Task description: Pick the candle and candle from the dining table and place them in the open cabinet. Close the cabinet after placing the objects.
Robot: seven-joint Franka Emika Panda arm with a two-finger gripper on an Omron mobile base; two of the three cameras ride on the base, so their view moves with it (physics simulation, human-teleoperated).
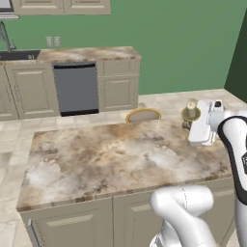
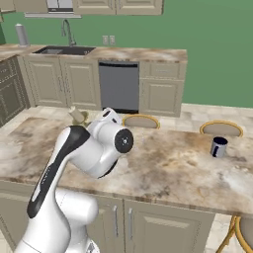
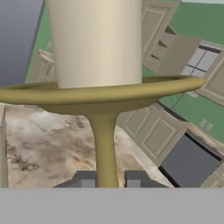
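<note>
The tabletop [image 1: 111, 154] is a long marble slab, mostly bare, with a mug [image 2: 218, 147] toward its right end and two stool seats [image 2: 141, 121] beyond its far edge. The arm reaches to the far edge, and its hand [image 3: 108, 181] is closed on the thin brass stem of a candle [image 3: 96, 43]. In the hand view the two dark fingertips [image 3: 87, 180] sit tight against either side of the stem, just below the wide saucer-like drip pan that carries the cream wax column. From the left base view the candle [image 1: 191, 110] stands upright at the far right edge of the tabletop, just beside the white hand; from the right base view it shows as a small pale shape [image 2: 76, 115] behind the arm's wrist. Whether its foot is touching the marble or lifted clear I cannot tell.

It should handle as a light, stiff, top-heavy thing: smooth metal stem, likely slippery, with wax above that could snap or tip out if knocked. The stem under the pan is the sensible place to hold, kept upright during travel to the cabinet.
</note>
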